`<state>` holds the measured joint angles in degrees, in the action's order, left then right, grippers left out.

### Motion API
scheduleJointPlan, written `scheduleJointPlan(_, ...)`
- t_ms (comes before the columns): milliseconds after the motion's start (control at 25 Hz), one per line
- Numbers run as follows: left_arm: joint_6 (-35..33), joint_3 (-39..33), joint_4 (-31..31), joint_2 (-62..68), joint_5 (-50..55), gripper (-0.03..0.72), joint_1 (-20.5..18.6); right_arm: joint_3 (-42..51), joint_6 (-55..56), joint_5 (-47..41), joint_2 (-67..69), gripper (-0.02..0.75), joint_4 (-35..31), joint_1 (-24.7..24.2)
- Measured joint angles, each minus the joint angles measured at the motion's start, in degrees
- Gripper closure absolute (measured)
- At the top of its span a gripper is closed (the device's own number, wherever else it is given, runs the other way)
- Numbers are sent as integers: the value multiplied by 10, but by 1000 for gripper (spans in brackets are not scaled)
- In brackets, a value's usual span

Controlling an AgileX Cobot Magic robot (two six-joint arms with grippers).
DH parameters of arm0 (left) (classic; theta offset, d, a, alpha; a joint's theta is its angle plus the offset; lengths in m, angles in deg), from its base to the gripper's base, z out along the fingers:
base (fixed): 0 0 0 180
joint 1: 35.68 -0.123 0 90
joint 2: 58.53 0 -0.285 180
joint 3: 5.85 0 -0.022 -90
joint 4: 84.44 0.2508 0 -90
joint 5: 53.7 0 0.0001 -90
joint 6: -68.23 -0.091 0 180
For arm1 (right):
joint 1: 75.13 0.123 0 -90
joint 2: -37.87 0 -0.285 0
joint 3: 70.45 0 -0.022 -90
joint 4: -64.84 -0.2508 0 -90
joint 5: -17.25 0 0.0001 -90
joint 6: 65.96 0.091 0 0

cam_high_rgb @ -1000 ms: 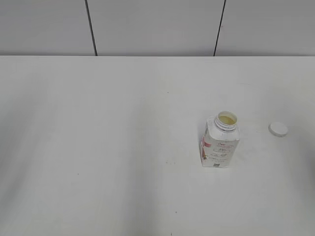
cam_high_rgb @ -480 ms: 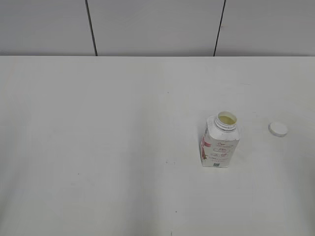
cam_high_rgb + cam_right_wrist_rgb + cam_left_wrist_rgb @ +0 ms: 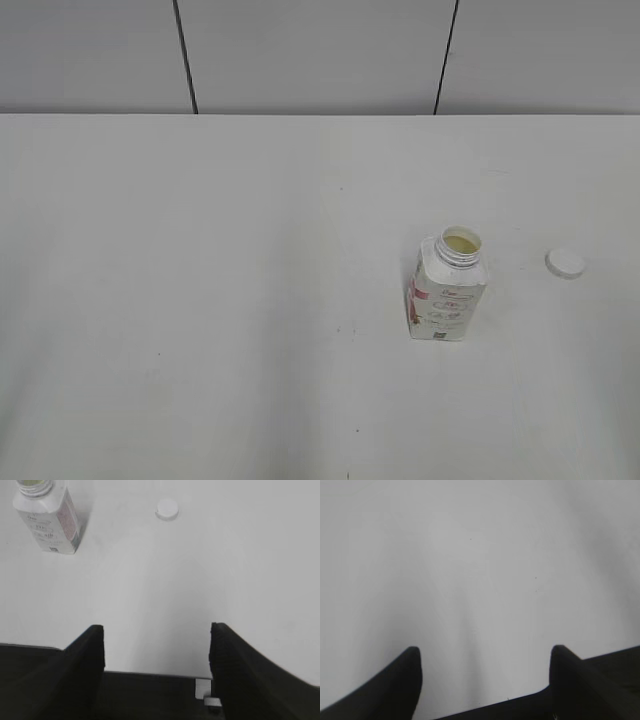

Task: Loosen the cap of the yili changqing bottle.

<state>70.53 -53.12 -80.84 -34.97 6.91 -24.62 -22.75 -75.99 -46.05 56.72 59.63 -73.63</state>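
Bottle, yili changqing: we list it upright on the white table, neck open, pale contents perhaps visible inside. Cap: off, lying flat well right of the bottle. Left gripper and right gripper: we record both with jaws spread, holding nothing, apart from the bottle.

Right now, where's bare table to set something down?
Nearly everywhere: the whole table left of the bottle up to the back wall, plus the front strip. The only tight spot is the gap between the open bottle and the cap lying to its right.
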Motion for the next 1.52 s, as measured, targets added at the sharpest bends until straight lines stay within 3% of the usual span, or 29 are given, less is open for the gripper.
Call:
scheduleJointPlan(560, 0, -1, -4, -157, 0, 197, 0, 0, -1, 2, -115, 218, 0, 0)
scheduleJointPlan(1240, 0, -3, -10, -162, 0, 199, -2, 0, -1, 3, -115, 218, 2, 0)
scheduleJointPlan(1360, 0, -3, -11, -162, 0, 199, -24, 0, -1, 4, -115, 218, 2, 0)
scheduleJointPlan(1520, 0, -3, -12, -162, 0, 199, -84, 0, -1, 4, -115, 218, 2, 0)
